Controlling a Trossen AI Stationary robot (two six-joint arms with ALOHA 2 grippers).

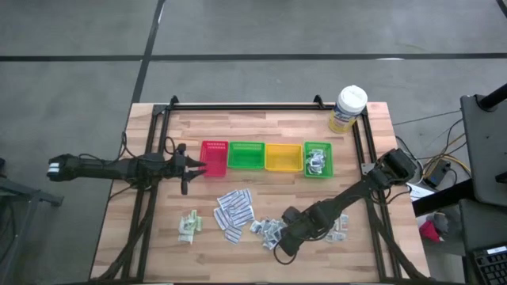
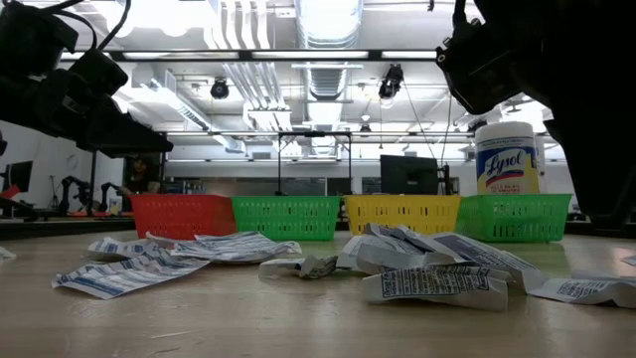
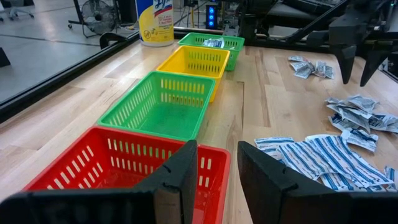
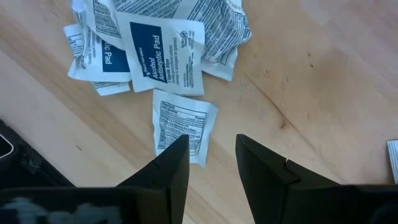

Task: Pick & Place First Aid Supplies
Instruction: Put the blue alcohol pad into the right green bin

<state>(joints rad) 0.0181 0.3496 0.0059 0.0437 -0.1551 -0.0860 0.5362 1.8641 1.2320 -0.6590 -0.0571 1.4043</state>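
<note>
On the pale wooden plank worktop (image 1: 261, 229) four small slotted plastic trays stand in a row: a red tray (image 1: 214, 157), a green tray (image 1: 245, 156), a yellow tray (image 1: 283, 157) and a second green tray (image 1: 318, 159) that already holds a few grey-white packets. Behind that last tray, near the far right corner, stands a white-lidded tub with a yellow label (image 1: 348, 108). The first aid supplies lie loose on the near half of the worktop: a small heap of pale green-white sachets (image 1: 188, 226) to the left, a fan of long white strips printed in blue (image 1: 233, 211) in the middle, and a scatter of small grey-white square packets (image 1: 268, 229) to the right of the strips, with a few more beside the right arm. The left gripper (image 1: 193, 166) hangs just at the near left edge of the red tray, its two dark fingers (image 3: 180, 180) standing slightly apart with nothing between them. The right gripper (image 4: 211, 165) hovers low over the grey-white squares, its fingers apart and empty; directly below it lies a single white antiseptic-pad packet with black print (image 4: 181, 124), set just apart from a cluster of blue-and-white packets (image 4: 158, 53) of the same kind.
</note>
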